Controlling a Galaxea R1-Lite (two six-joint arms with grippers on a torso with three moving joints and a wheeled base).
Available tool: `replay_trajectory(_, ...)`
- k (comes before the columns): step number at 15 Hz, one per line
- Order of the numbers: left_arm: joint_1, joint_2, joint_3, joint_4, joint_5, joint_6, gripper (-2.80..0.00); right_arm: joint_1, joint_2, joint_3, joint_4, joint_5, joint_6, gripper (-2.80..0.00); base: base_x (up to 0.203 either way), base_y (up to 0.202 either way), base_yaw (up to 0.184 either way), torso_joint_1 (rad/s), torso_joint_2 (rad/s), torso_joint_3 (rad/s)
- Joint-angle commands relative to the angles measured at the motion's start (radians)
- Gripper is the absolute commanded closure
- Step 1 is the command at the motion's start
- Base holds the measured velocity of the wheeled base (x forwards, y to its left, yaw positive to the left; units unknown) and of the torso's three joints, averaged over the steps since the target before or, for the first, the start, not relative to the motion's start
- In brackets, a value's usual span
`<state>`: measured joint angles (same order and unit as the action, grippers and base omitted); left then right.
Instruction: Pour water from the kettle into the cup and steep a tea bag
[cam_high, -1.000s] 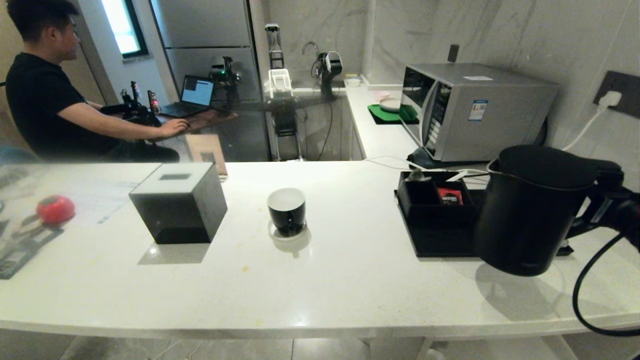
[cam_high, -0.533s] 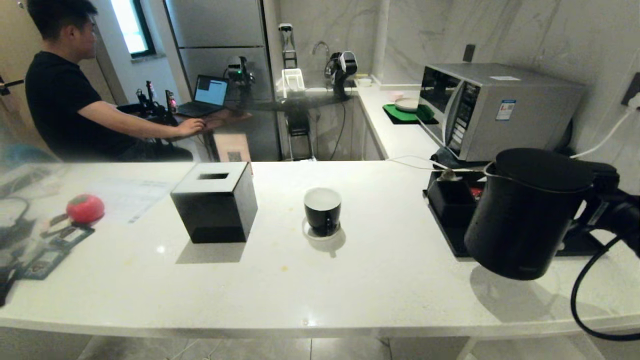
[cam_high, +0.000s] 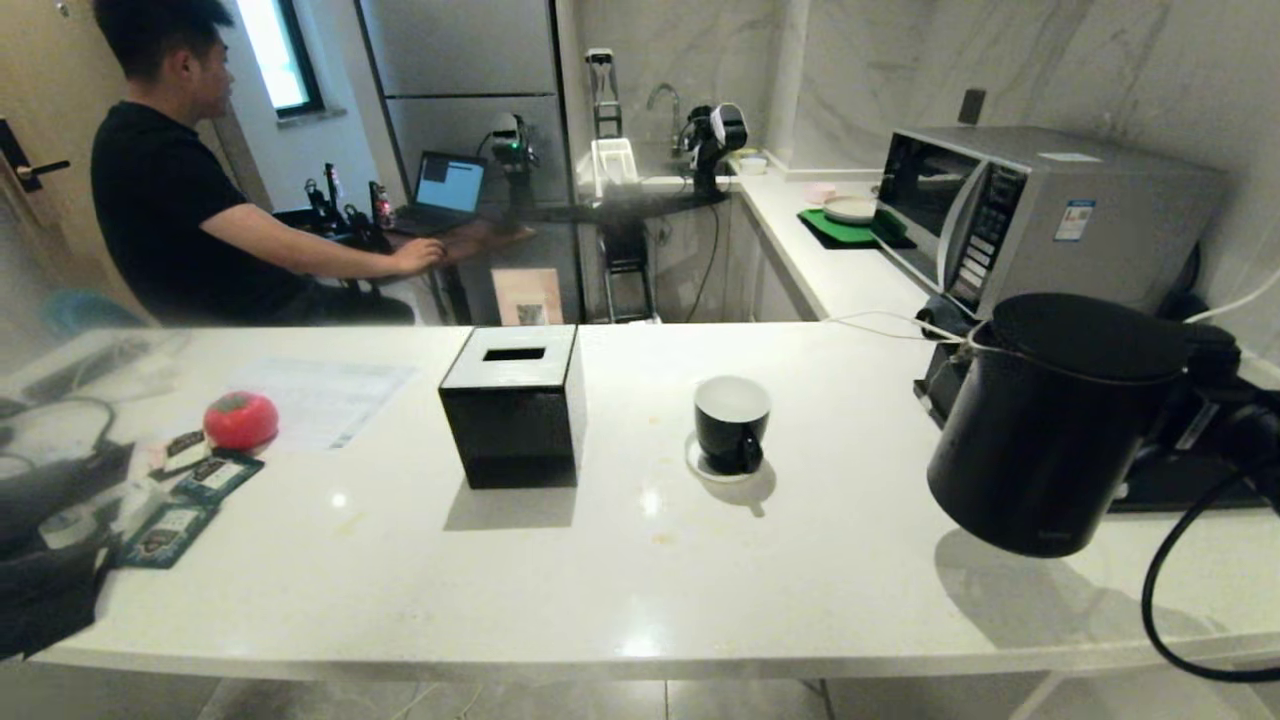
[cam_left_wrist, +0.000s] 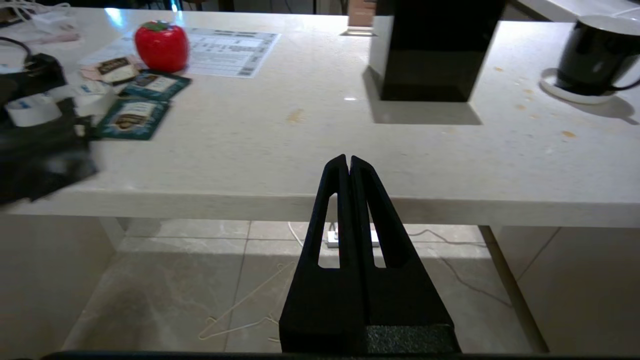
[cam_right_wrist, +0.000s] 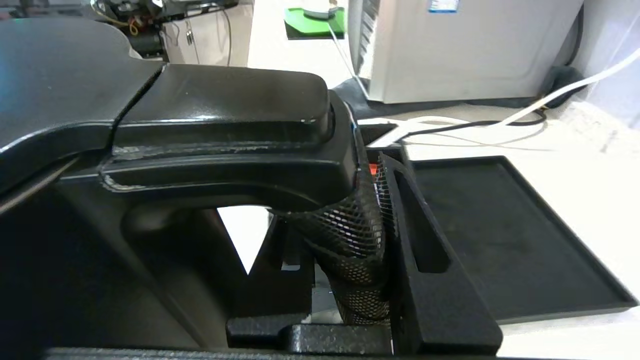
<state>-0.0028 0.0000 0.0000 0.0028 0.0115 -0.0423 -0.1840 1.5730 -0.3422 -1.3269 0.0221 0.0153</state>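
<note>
The matte black kettle (cam_high: 1050, 430) hangs tilted a little above the white counter (cam_high: 640, 580) at the right. My right gripper (cam_high: 1215, 400) is shut on its handle (cam_right_wrist: 225, 125), one finger on each side, as the right wrist view shows (cam_right_wrist: 340, 210). The black cup (cam_high: 732, 425) with a white inside stands upright on its small saucer (cam_high: 700, 468), left of the kettle and apart from it. My left gripper (cam_left_wrist: 349, 160) is shut and empty, higher than the counter top. Tea bags lie in packets at the far left.
A glossy black box with a slot (cam_high: 512, 405) stands left of the cup. A black tray (cam_right_wrist: 500, 225) lies behind the kettle, before the microwave (cam_high: 1060, 215). A red ball (cam_high: 240, 420) and packets (cam_high: 215, 475) lie far left. A person (cam_high: 170, 210) sits beyond the counter.
The whole view has slid: box, cup and tray lie further right in the picture, so the camera has moved. The kettle keeps its place in my grip, and the cup is nearer to it.
</note>
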Motion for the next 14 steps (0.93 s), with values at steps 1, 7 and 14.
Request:
replay_trajectory(1,0.0,0.0,0.0,0.0,0.001,-0.001,0.0,0.0,-0.001,0.005,-0.011,0.001,0.0,0.0,0.0,0.19,-0.003,0.006,0.0,0.002)
replay_trajectory(7,0.0,0.0,0.0,0.0,0.001,-0.001,0.0,0.001,-0.001,0.005,-0.011,0.001,-0.003,0.0,0.0,0.179,0.0,0.002,0.0,0.003)
replay_trajectory(14,0.0,0.0,0.0,0.0,0.001,-0.001,0.0,0.001,-0.002,0.002,-0.008,0.001,-0.003,0.0,0.0,0.008,-0.007,0.001,0.0,0.001)
